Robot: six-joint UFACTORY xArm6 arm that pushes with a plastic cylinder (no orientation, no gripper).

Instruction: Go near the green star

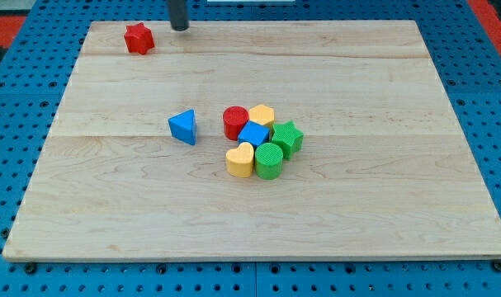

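Observation:
The green star (pixel 288 138) lies at the right side of a tight cluster near the board's middle. It touches a green cylinder (pixel 269 160) and a blue cube (pixel 253 134). My tip (pixel 179 27) is at the view's top, near the board's far edge, just right of a red star (pixel 139 38). The tip is far from the green star, up and to the left of it.
The cluster also holds a red cylinder (pixel 234 122), a yellow block (pixel 262 115) and a yellow heart (pixel 240 159). A blue triangle (pixel 183 126) lies alone left of the cluster. The wooden board (pixel 382 198) rests on a blue pegboard.

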